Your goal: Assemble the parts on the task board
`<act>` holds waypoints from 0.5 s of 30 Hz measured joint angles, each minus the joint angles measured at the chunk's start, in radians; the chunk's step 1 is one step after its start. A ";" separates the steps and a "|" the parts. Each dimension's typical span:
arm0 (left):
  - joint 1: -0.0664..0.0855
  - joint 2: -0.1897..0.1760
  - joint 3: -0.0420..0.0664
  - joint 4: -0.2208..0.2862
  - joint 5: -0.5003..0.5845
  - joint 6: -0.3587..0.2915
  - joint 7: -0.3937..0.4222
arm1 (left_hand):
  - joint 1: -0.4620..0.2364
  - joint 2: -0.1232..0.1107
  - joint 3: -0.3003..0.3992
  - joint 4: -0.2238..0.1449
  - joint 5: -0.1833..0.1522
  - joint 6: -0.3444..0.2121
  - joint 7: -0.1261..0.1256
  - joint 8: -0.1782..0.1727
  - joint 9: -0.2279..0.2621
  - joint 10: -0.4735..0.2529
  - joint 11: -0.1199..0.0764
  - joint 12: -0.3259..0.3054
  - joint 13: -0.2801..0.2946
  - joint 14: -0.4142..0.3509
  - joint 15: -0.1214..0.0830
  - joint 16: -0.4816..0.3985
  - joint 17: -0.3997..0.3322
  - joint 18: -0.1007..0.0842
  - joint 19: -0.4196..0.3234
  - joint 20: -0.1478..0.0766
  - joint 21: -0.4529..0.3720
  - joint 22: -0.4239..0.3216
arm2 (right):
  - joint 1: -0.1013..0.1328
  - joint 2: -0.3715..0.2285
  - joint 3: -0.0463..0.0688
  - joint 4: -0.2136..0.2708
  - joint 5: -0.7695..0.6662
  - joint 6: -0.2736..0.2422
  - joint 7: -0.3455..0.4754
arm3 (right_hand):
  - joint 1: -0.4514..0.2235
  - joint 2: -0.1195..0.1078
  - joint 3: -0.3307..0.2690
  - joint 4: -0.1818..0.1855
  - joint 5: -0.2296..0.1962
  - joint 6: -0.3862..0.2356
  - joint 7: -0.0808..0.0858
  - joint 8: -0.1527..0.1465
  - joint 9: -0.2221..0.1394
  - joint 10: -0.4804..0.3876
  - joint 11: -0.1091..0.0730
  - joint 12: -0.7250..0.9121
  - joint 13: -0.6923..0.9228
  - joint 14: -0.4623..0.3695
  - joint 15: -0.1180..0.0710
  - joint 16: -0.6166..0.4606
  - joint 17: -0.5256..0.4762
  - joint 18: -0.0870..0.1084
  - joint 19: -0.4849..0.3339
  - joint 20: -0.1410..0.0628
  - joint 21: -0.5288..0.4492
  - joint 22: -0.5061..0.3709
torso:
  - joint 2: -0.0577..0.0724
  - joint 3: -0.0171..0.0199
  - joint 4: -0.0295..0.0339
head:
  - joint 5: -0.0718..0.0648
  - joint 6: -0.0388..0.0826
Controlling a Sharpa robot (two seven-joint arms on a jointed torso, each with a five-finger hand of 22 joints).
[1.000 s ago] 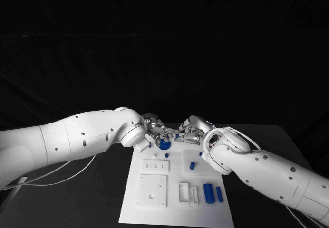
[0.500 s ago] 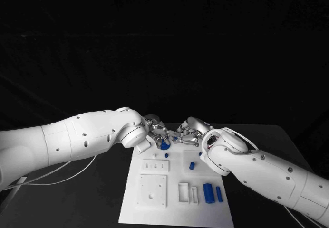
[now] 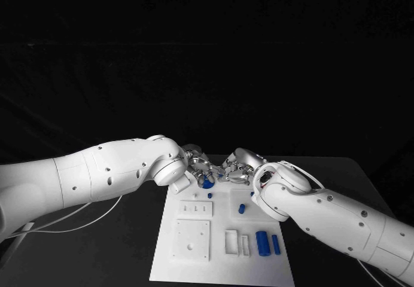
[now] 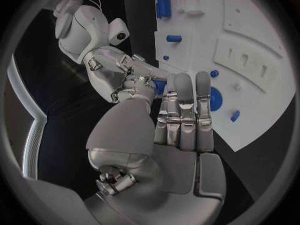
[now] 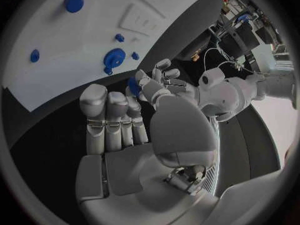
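Observation:
The white task board (image 3: 222,236) lies in the middle of the table. At its far end my left hand (image 3: 199,167) and right hand (image 3: 238,169) meet fingertip to fingertip. A small blue part (image 4: 160,87) (image 5: 133,85) sits pinched between them, with the thumb and a finger of each hand against it. Just below the hands a round blue part (image 3: 207,183) (image 4: 214,99) (image 5: 114,58) stands on the board. Other blue parts lie on the board: a small peg (image 3: 210,195), a short piece (image 3: 241,208) and two cylinders (image 3: 262,243) at its near right.
White raised blocks (image 3: 192,239) and slotted holders (image 3: 231,242) stand on the near half of the board. Both white forearms cross over the board's far corners. A cable (image 3: 69,216) trails on the black table at the left.
My right hand has moved a little to the left and is still up against my left hand. The left hand has moved a little to the right, and the parts on the board have stayed put.

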 measured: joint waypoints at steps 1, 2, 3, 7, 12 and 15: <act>0.000 0.001 0.000 0.000 0.000 0.000 -0.001 | 0.001 0.001 0.000 -0.007 0.005 0.000 0.000 0.000 0.000 0.000 0.000 -0.003 0.000 0.000 0.000 0.000 0.000 0.000 0.000 0.000 0.000 0.002 | 0.000 0.000 0.000 0.000 0.000 0.000 -0.001 | 0.000 0.000 0.000 0.000 0.000 0.000 0.000 0.000 0.000 0.000 0.000 0.000 0.000 0.000 0.000 0.000 0.000 0.000 0.000 0.000 0.000 0.000 | 0.000 0.0000 0.0000 | 0.000 0.000; 0.000 0.001 0.000 0.000 0.000 0.000 -0.001 | 0.002 0.002 0.000 -0.013 0.006 0.000 0.000 -0.001 0.000 0.000 0.000 -0.003 0.000 0.000 0.000 0.000 0.000 0.000 0.000 0.000 0.000 0.002 | 0.000 0.000 0.000 0.000 0.000 0.000 -0.001 | 0.000 0.000 0.000 0.000 0.000 0.000 0.000 0.000 0.000 0.000 0.000 0.000 0.000 0.000 0.000 0.000 0.000 0.000 0.000 0.000 0.000 0.000 | 0.000 0.0000 0.0001 | 0.000 0.000; 0.000 0.002 0.000 -0.001 0.000 0.000 -0.003 | 0.002 0.002 0.000 -0.016 0.006 0.000 0.000 -0.001 -0.001 0.000 0.000 -0.003 0.000 0.000 0.000 0.000 0.000 0.000 0.000 0.000 0.000 0.003 | 0.000 0.001 0.000 -0.001 0.000 0.000 -0.002 | 0.000 0.000 0.000 0.000 0.000 0.000 0.000 0.000 0.000 0.000 0.000 0.000 0.000 0.000 0.000 0.000 0.000 0.000 0.000 0.000 0.000 0.000 | 0.000 -0.0001 0.0001 | 0.000 -0.001; 0.000 0.004 0.000 -0.002 -0.001 0.002 -0.007 | -0.006 0.010 -0.001 -0.026 0.006 0.000 0.000 -0.001 -0.001 0.000 0.000 -0.008 0.000 -0.003 -0.002 0.000 0.000 0.000 0.000 0.000 0.000 0.007 | 0.000 0.001 -0.001 -0.001 -0.001 0.001 -0.004 | 0.002 -0.002 0.000 0.000 0.000 0.000 0.000 0.000 0.000 0.000 0.000 0.000 0.000 0.000 0.000 0.000 0.000 0.000 0.000 0.000 0.000 0.000 | 0.000 0.0000 0.0007 | -0.001 -0.001; 0.000 0.007 0.000 -0.005 -0.002 0.005 -0.013 | -0.013 0.011 -0.003 -0.024 0.007 0.000 0.000 -0.001 -0.001 0.000 0.000 -0.008 0.000 -0.003 -0.002 0.004 0.000 0.000 0.000 0.000 0.000 0.009 | 0.000 0.002 -0.001 -0.001 -0.001 0.001 -0.007 | 0.005 -0.002 0.000 0.000 0.000 0.001 0.000 0.000 0.000 0.000 0.000 0.000 0.000 0.004 -0.003 0.000 0.001 0.000 0.000 0.000 0.000 0.000 | 0.000 -0.0006 0.0008 | -0.001 -0.001; 0.000 0.008 0.000 -0.006 -0.003 0.006 -0.015 | -0.024 0.006 -0.010 -0.017 0.007 0.000 0.000 -0.001 -0.001 0.000 0.000 -0.008 0.000 -0.003 -0.002 0.004 0.000 0.000 0.000 0.000 0.000 0.010 | 0.000 0.002 -0.001 0.000 -0.001 0.002 -0.009 | 0.005 -0.002 0.000 0.000 0.000 0.001 -0.001 -0.001 0.000 0.000 0.000 0.000 0.000 0.004 -0.003 0.000 0.001 0.000 0.000 0.000 0.000 0.000 | 0.000 -0.0007 0.0013 | -0.001 -0.001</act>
